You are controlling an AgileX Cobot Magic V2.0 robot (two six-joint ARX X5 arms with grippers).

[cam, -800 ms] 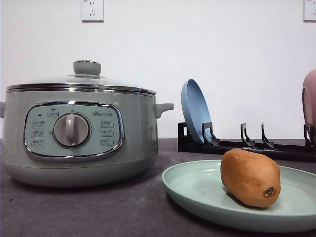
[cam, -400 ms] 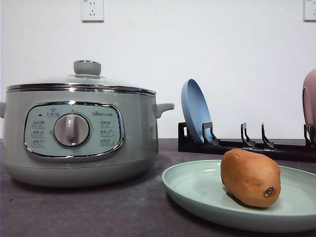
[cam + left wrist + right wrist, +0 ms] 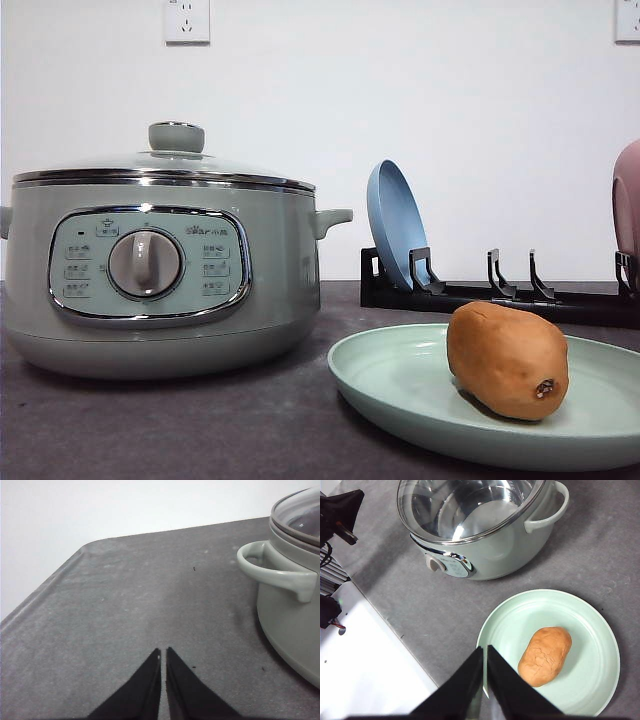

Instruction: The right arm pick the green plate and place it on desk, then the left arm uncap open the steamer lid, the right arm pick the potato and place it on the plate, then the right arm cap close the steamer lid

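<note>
Potato (image 3: 507,360) on green plate (image 3: 400,385) — lid (image 3: 160,165) seemingly seated

Steamer lid (image 3: 165,163): clear glass, shiny steel rim.
Green plate (image 3: 590,625): matt, smooth.
Potato (image 3: 507,360): finely creased, dull skin.
Desk (image 3: 125,605): matt grey, speckled.
Steamer body (image 3: 280,270): glossy, chrome trim.

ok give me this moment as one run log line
potato on green plate | lid on steamer | left gripper shut, idle | right gripper shut, above plate
</note>
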